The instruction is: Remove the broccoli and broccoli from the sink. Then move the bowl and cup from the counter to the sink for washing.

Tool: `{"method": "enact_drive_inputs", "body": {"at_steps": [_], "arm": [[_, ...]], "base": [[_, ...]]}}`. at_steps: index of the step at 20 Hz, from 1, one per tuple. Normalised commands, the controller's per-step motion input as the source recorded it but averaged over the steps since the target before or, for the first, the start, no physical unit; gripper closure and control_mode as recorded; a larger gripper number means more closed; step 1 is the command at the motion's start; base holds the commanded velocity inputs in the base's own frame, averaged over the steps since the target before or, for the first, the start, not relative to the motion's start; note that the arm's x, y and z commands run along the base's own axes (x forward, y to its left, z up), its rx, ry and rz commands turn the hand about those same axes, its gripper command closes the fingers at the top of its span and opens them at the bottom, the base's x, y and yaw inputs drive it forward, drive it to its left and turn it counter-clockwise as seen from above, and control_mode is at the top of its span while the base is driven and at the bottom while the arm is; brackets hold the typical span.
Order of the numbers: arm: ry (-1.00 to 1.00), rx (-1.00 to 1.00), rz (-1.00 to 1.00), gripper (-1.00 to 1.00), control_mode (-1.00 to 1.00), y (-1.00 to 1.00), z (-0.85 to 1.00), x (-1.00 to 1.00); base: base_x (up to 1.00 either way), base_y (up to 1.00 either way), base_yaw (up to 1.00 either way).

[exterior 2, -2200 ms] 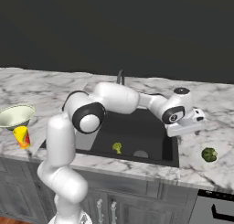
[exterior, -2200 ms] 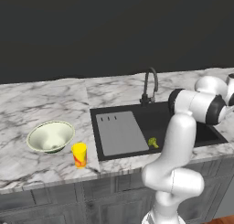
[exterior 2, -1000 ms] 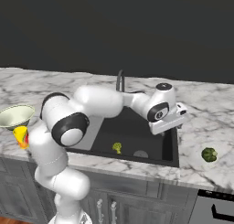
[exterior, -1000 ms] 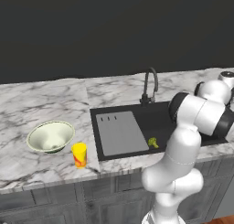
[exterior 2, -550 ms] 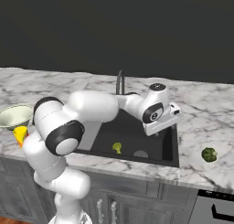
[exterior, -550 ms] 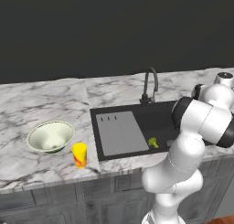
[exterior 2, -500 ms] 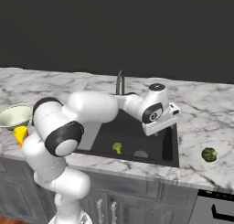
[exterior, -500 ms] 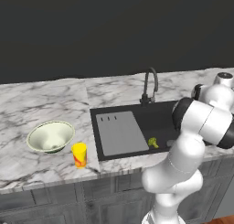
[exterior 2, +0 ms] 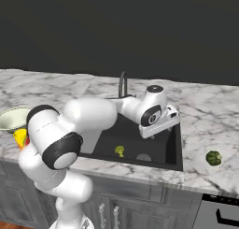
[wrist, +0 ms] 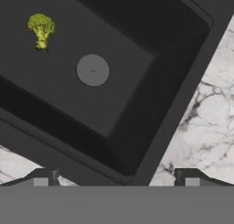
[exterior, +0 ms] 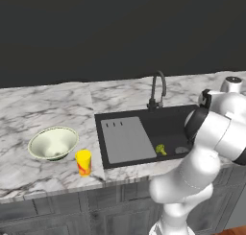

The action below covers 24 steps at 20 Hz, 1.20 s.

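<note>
Leftmost, well away from the tool (wrist: 114,175), the cream-green bowl (exterior: 53,143) and the yellow cup (exterior: 83,162) are seen on the marble desk (exterior: 43,109). Ahead of the tool, whose fingers are spread wide with nothing between them, the yellowish-green broccoli (wrist: 41,29) is found in the black sink (exterior 2: 175,144), near the drain (wrist: 93,70). Far to its right, the darker broccoli (exterior 2: 214,158) is seen on the desk.
</note>
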Motion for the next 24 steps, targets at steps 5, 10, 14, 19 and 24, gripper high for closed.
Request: {"method": "enact_drive_inputs", "body": {"at_steps": [5, 10, 14, 19, 24], "arm": [[0.01, 0.04, 0.0, -1.0, -1.0, 0.23, 0.01, 0.0], [0.01, 0.07, 0.0, -1.0, -1.0, 0.21, 0.01, 0.0], [0.0, 0.01, 0.0, -1.0, -1.0, 0.21, 0.0, 0.0], [0.0, 0.0, -0.01, -1.0, -1.0, 0.21, 0.0, 0.0], [0.0, 0.0, -0.05, -1.0, -1.0, 0.18, 0.0, -0.02]], "base": [[0.0, 0.0, 0.0], [0.0, 0.0, 0.0], [0.0, 0.0, 0.0], [0.0, 0.0, 0.0], [0.0, 0.0, 0.0]]}}
